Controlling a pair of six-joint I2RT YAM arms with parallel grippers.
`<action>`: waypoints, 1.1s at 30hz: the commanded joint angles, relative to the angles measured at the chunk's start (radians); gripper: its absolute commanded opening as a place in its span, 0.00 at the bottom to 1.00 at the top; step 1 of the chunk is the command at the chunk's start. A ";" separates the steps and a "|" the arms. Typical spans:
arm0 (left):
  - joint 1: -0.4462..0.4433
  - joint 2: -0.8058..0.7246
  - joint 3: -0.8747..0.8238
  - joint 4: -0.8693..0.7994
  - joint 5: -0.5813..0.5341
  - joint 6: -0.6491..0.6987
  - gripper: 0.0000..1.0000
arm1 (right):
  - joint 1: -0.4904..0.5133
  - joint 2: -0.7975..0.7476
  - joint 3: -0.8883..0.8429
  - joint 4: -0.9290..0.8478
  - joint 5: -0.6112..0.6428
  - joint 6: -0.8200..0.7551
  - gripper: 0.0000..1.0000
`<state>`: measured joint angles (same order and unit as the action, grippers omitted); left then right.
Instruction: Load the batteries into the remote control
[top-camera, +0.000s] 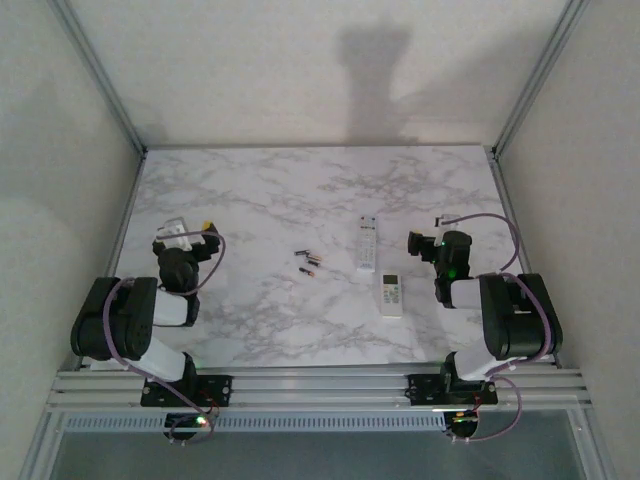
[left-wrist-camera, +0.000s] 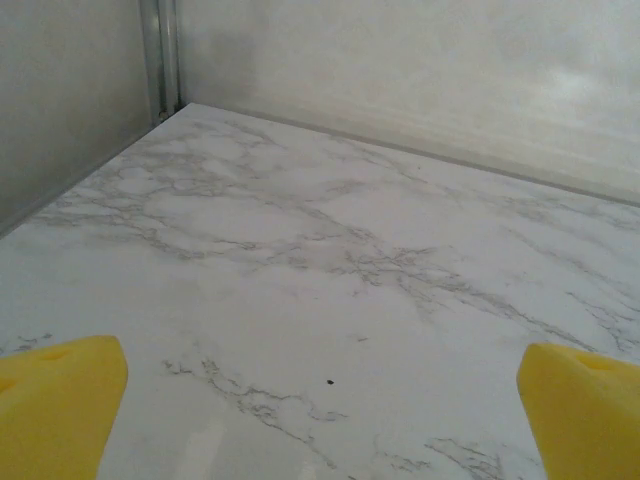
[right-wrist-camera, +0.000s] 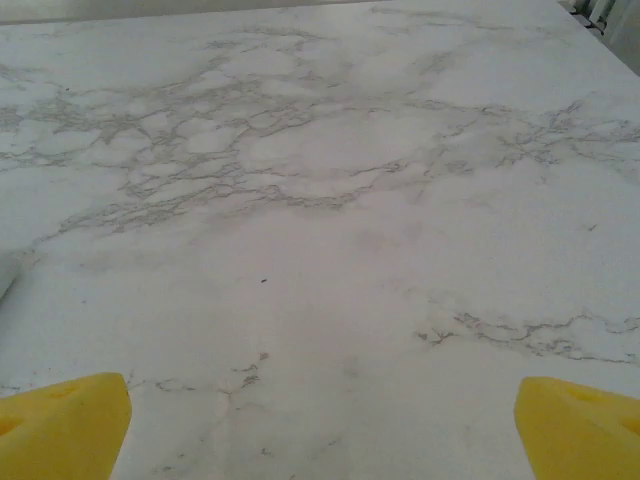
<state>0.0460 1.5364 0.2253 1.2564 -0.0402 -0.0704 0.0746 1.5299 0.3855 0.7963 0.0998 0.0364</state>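
Observation:
The batteries (top-camera: 308, 262), tiny dark cylinders with orange ends, lie in a loose cluster on the marble table (top-camera: 260, 200) near its middle. Right of them lies a long white remote control (top-camera: 368, 243), and a shorter white remote with a small display (top-camera: 391, 295) lies nearer the front. My left gripper (top-camera: 192, 236) hovers over the left part of the table, well left of the batteries. My right gripper (top-camera: 424, 243) sits just right of the long remote. In both wrist views the yellow fingertips (left-wrist-camera: 60, 400) (right-wrist-camera: 60, 420) stand wide apart over bare marble, so both grippers (left-wrist-camera: 320, 410) (right-wrist-camera: 320, 425) are open and hold nothing.
Grey walls and aluminium posts (top-camera: 95, 70) enclose the table on the left, back and right. The left wrist view looks toward the far left corner post (left-wrist-camera: 160, 55). An aluminium rail (top-camera: 320, 385) carrying both arm bases runs along the near edge.

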 joint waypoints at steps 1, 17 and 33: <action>0.009 0.001 0.000 0.033 0.018 0.013 0.99 | -0.004 0.006 0.018 0.008 -0.012 -0.019 0.99; 0.008 -0.028 0.017 -0.019 0.031 0.018 1.00 | -0.004 0.005 0.017 0.010 -0.015 -0.018 0.99; -0.478 -0.206 0.746 -1.340 -0.196 -0.550 0.99 | 0.014 -0.563 0.468 -1.361 -0.146 0.523 0.99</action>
<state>-0.3264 1.2442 0.8318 0.2981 -0.2123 -0.4492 0.0750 0.9806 0.7868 -0.0990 0.0891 0.3920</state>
